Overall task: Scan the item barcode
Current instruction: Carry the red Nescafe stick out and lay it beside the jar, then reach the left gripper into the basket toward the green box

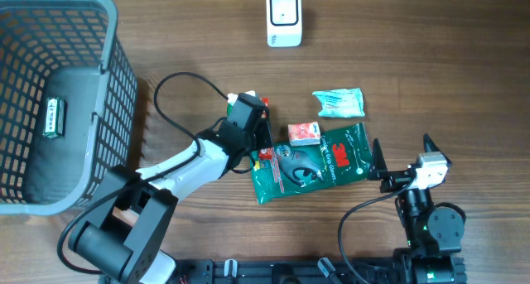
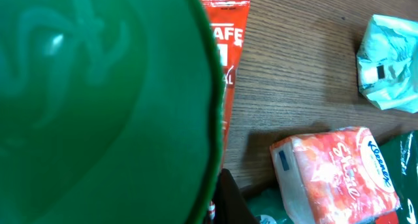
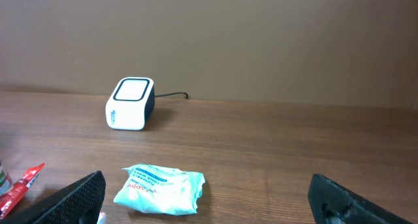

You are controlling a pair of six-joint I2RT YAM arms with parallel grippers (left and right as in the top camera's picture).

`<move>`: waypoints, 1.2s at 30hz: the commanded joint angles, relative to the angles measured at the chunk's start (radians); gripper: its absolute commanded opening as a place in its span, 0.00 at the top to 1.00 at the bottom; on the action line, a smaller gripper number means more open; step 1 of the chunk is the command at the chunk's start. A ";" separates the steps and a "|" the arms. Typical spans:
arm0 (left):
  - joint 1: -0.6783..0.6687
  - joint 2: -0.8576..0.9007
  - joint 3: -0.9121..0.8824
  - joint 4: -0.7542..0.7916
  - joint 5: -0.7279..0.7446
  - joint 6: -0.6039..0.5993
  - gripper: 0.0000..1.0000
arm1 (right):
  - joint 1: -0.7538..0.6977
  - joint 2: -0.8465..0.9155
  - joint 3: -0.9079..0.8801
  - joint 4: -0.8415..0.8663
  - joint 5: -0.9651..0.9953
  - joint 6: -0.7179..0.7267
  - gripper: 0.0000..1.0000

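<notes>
**Pouch of green plastic [image 1: 319, 161], loose**

It lies toward the table's [image 1: 447, 60] front edge, long axis left-to-right, its left end near the left gripper's [image 1: 261, 137] closed jaws. White box scanner [image 1: 283, 17] sits at the far edge. Right gripper [image 1: 401, 147] gapes empty alongside.

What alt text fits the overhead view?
The left gripper is shut at a red stick packet mid-table, while the right gripper stands open beside it; a white scanner sits beyond, a grey basket at left.
</notes>
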 commanded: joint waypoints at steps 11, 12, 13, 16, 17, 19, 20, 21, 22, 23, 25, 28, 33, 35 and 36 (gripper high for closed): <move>-0.066 -0.418 0.113 -0.192 -0.035 0.053 0.00 | 0.000 -0.006 -0.001 0.002 -0.008 -0.012 0.00; -0.066 -0.480 0.132 -0.219 -0.112 0.102 0.00 | 0.000 -0.006 -0.001 0.002 -0.008 -0.012 0.00; -0.066 -0.556 0.154 -0.257 -0.270 0.136 0.00 | 0.000 -0.006 -0.001 0.002 -0.008 -0.012 0.00; -0.059 -0.698 0.178 -0.268 -0.650 0.171 0.00 | 0.000 -0.006 -0.001 0.002 -0.008 -0.012 0.00; -0.032 -0.764 0.178 -0.245 -0.857 0.174 0.00 | 0.000 -0.006 -0.001 0.002 -0.008 -0.012 0.01; 0.043 -0.827 0.178 -0.200 -1.012 0.252 0.00 | 0.000 -0.006 -0.001 0.002 -0.008 -0.012 0.00; 0.117 -0.850 0.178 -0.180 -1.059 0.275 0.00 | 0.000 -0.006 -0.001 0.002 -0.008 -0.012 0.00; 0.197 -0.859 0.178 -0.177 -1.065 0.274 0.00 | 0.000 -0.006 -0.001 0.002 -0.008 -0.012 0.00; 0.272 -0.858 0.178 -0.174 -1.057 0.270 0.00 | 0.000 -0.006 -0.001 0.002 -0.008 -0.012 0.00; 0.387 -0.849 0.178 -0.174 -1.018 0.270 0.00 | 0.001 -0.006 -0.001 0.002 -0.008 -0.012 0.00; 0.546 -0.826 0.178 -0.176 -0.911 0.243 0.00 | 0.000 -0.006 -0.001 0.002 -0.008 -0.012 0.00; 0.875 -0.734 0.178 -0.177 -0.501 0.237 0.00 | 0.000 -0.006 -0.001 0.002 -0.008 -0.012 0.00; 1.139 -0.500 0.179 -0.132 -0.020 0.334 0.00 | 0.000 -0.006 -0.001 0.002 -0.008 -0.012 0.00; 1.153 -0.418 0.179 -0.128 0.064 0.459 0.00 | 0.000 -0.006 -0.001 0.002 -0.008 -0.012 0.00; 1.153 -0.382 0.179 -0.127 0.073 0.513 0.00 | 0.000 -0.006 -0.001 0.002 -0.008 -0.012 0.00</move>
